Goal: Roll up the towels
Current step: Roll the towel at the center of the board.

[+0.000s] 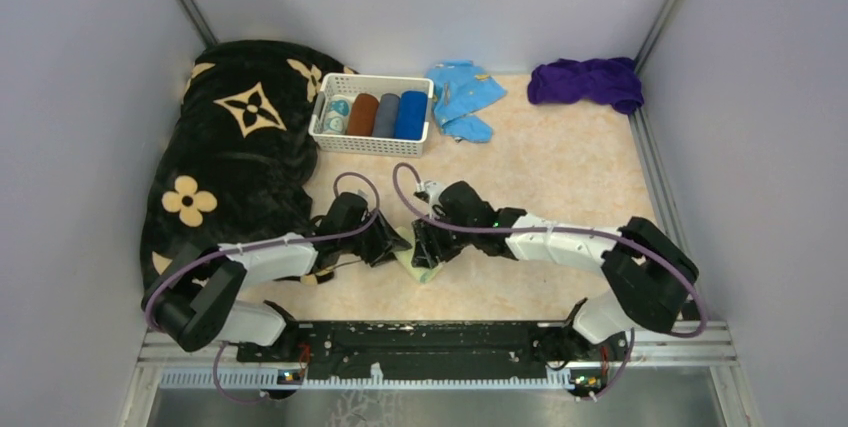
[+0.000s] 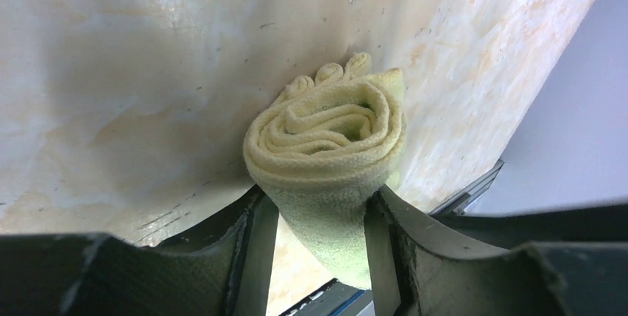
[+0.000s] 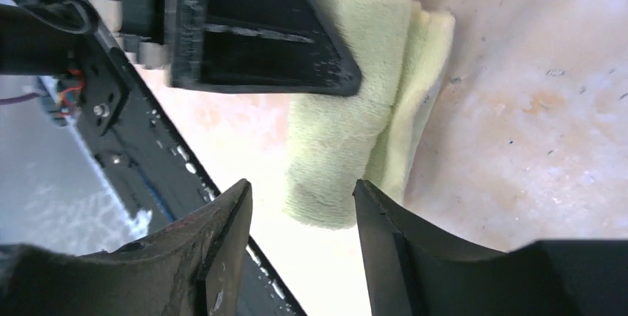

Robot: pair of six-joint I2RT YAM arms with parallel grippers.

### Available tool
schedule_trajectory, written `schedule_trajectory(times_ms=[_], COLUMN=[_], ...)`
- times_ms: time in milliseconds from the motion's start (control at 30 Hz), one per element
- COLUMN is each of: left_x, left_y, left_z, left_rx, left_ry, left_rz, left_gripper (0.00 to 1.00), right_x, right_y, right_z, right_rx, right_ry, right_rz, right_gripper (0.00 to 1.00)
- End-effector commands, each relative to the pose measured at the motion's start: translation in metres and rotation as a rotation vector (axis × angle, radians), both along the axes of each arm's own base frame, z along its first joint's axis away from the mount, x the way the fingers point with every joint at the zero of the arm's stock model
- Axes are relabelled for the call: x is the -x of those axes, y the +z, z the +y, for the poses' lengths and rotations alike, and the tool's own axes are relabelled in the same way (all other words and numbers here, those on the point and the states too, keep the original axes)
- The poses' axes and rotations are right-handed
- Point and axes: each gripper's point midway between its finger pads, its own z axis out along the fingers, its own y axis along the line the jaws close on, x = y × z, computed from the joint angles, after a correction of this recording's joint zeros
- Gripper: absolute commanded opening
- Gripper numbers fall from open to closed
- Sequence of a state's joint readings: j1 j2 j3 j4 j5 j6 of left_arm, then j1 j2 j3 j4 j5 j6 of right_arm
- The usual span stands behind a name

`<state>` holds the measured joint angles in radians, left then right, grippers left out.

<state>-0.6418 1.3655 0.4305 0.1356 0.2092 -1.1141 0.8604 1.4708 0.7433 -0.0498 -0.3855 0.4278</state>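
Wrist views show my left gripper [image 2: 318, 197] clamped across the rolled pale yellow towel [image 2: 326, 131] on the table [image 2: 148, 72] near the front edge, my right gripper [image 3: 301, 184] open at its end, so I would hold firm, lifting level to keep coils tight.

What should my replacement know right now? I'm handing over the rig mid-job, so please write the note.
Left gripper: shut on the rolled pale yellow cloth towel, at the near middle of the table.
Right gripper: open, fingers straddling that roll's end, not gripping.
Done: the royal blue towel roll sits in the white plastic basket; the yellow one is rolled.
Left: the crumpled dark purple towel in the far right corner is unrolled. The yellow roll probably belongs in the basket too.
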Motion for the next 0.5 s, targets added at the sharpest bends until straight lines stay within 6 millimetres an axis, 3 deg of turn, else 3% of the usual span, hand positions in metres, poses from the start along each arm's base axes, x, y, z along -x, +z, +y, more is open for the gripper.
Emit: schedule_trajectory(times_ms=[0, 133, 333, 467], left_x=[0.015, 0.015, 0.015, 0.014], left_y=[-0.031, -0.033, -0.033, -0.032], left_z=[0.020, 0.020, 0.020, 0.019], left_rx=[-0.146, -0.168, -0.182, -0.182], left_ry=[0.000, -0.008, -0.008, -0.006], left_rz=[0.078, 0.083, 0.081, 0.077], left_gripper=[0.50, 0.50, 0.51, 0.54], right_x=[-0.020, -0.017, -0.005, 0.006], right_y=[0.017, 0.028, -0.002, -0.032], right_z=[-0.022, -0.008, 0.006, 0.003], right_rx=[0.271, 0.373, 0.565, 0.689], right_ry=[-0.048, -0.040, 0.018, 0.050], right_rz=[-0.337, -0.501, -0.592, -0.590], right_gripper=[0.54, 0.56, 0.55, 0.51])
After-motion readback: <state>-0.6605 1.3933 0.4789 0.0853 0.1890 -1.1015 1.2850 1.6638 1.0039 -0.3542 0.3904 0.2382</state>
